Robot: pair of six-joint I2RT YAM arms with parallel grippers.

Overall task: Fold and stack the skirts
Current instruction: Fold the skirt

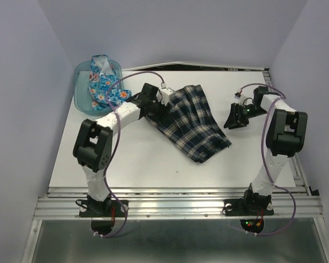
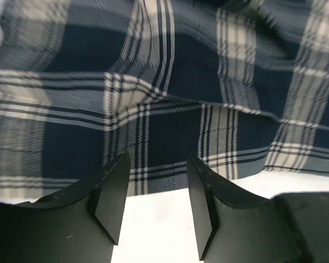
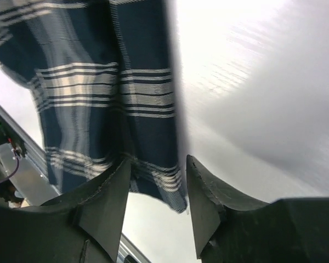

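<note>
Far left, floral skirt (image 1: pixel 101 82) bunched in the bin (image 1: pixel 81 101). My left end effector (image 2: pixel 157 161) gapes empty at the edge of the plaid skirt (image 1: pixel 194 120); limp, light cloth on the table (image 1: pixel 142 164), so I'd pinch corners. My right end effector (image 3: pixel 156 164): open, empty.

No writing, label, brand mark, number or sign could be read in any of the three views
</note>
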